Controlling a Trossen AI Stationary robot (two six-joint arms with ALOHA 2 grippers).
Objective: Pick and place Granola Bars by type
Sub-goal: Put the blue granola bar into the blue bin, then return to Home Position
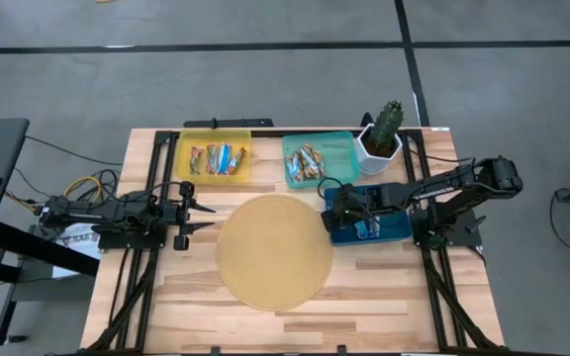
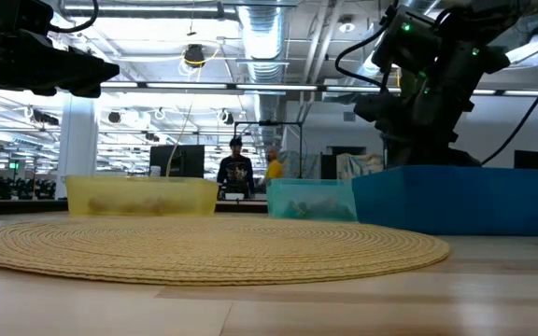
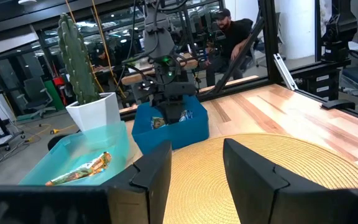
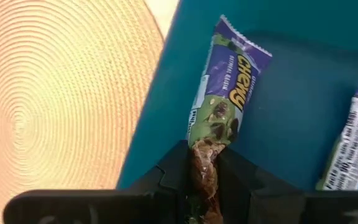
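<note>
The right end effector (image 4: pixel 204 177) pinches one end of a green granola bar (image 4: pixel 225 93) inside the blue tray (image 1: pixel 399 229) near the worktop's right edge. Held by its end alone, the bar may slip out on lifting. The left end effector (image 3: pixel 194 165) waits wide apart.

My right arm is extended inward from the table's right side, wrist pitched down, its right gripper (image 4: pixel 205 177) lowered, fingers clamped on a granola bar (image 4: pixel 219 112). My left arm rests folded low at the left side, its left gripper (image 3: pixel 194 171) level, fingers parted, gripping nothing.
</note>
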